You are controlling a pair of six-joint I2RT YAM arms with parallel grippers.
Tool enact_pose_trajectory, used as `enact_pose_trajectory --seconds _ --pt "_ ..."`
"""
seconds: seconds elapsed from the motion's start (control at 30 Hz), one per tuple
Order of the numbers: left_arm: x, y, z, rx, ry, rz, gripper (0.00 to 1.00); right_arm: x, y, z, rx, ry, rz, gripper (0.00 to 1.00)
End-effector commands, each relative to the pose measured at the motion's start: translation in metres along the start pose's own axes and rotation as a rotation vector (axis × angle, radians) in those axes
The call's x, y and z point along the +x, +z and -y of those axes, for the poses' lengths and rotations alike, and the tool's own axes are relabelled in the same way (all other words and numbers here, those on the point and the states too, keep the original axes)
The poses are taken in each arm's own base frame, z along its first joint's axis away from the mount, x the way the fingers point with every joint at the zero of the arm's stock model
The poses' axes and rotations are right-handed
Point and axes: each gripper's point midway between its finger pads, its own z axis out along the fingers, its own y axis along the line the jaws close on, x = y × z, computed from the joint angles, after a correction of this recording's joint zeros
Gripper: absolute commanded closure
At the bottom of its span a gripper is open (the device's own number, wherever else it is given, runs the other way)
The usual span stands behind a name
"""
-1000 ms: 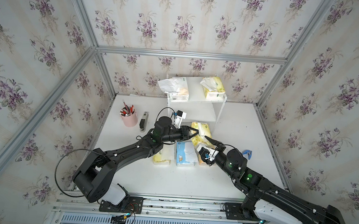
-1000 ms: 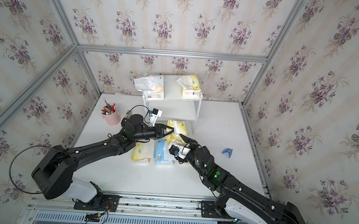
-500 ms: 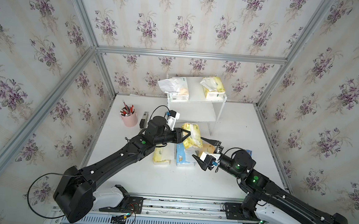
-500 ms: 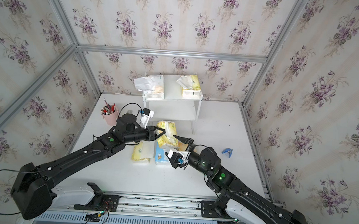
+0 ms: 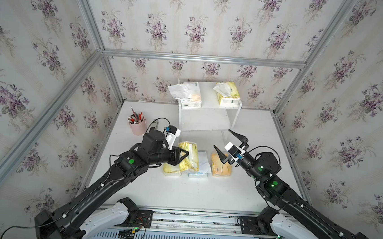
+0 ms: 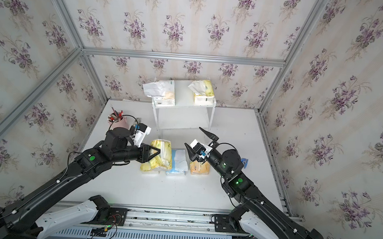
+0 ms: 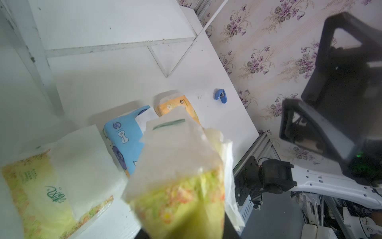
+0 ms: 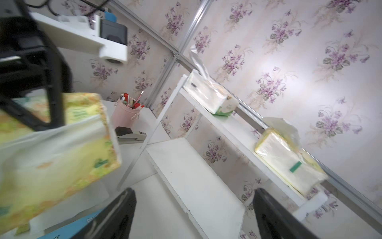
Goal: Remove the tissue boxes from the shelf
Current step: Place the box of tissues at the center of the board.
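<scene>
The white shelf stands at the back wall. On its top board lie a white tissue pack and a pale yellow one; its lower board is bare. My left gripper is shut on a pale yellow pack, held above the table. Below it a yellow pack, a blue-and-white pack and an orange pack lie in a row. My right gripper is open and holds nothing, above the orange pack and facing the shelf.
A pink pen cup and a grey stapler sit on the table left of the shelf. A small blue clip lies by the right arm. Papered walls with metal frame rails close in the table on three sides.
My left arm has drawn back toward the front left with the yellow pack. My right gripper has opened wider, risen from the orange pack and turned toward the shelf.
</scene>
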Motion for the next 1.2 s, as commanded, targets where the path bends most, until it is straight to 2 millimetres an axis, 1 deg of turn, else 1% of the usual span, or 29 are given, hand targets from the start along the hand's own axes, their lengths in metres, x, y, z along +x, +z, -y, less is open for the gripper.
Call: enact_pose_trajectory --seconds 0.0,0.1,0.17,0.23,0.43,0.57,0.7,1.17 --pt "0.03 -0.011 -0.004 -0.006 -0.02 -0.103 0.7 -0.009 0.002 0.016 0.067 0.038 0.04 0.08" --pt "0.047 -0.019 -0.008 -0.012 -0.057 -0.131 0.7 -0.007 0.002 0.017 0.071 0.041 0.035 0.08" --pt "0.059 -0.019 -0.015 -0.021 -0.084 -0.139 0.7 -0.007 0.0 0.021 0.09 0.044 0.041 0.07" --pt "0.072 -0.015 -0.024 -0.025 -0.124 -0.147 0.71 -0.007 -0.004 0.027 0.125 0.058 0.059 0.01" --pt "0.106 -0.002 -0.042 -0.026 -0.186 -0.21 0.7 -0.001 -0.01 0.044 0.181 0.118 0.068 0.0" --pt "0.116 0.009 -0.054 -0.055 -0.193 -0.237 0.7 0.002 -0.012 0.045 0.189 0.137 0.07 0.0" --pt "0.123 0.021 -0.061 -0.056 -0.202 -0.264 0.71 0.002 -0.014 0.046 0.197 0.136 0.068 0.0" --pt "0.132 0.045 -0.089 -0.164 -0.227 -0.314 0.7 0.012 -0.011 0.041 0.174 0.124 0.027 0.0"
